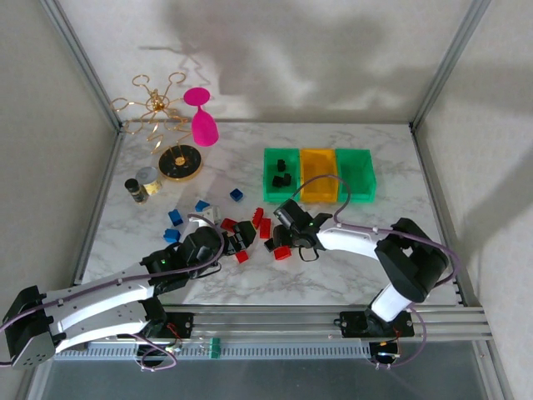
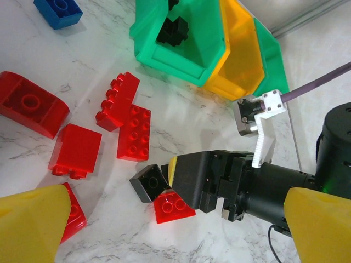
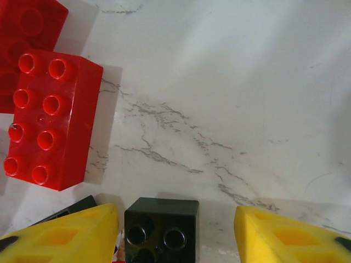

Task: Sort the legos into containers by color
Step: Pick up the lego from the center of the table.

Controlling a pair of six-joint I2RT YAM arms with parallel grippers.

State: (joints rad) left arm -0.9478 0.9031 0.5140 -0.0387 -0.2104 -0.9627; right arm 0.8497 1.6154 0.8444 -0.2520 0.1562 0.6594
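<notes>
- which step is in hand?
- a black lego (image 3: 162,226), mid-surface, is straddled by the right gripper (image 3: 176,220), jaws part open.
- what is needed next?
- closure on it, then carriage to the left green bin (image 1: 281,197) at the far edge.

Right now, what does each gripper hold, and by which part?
Nothing is gripped. The right gripper brackets the black lego at its sides, a gap beside one finger; the left gripper stands open, empty.
</notes>
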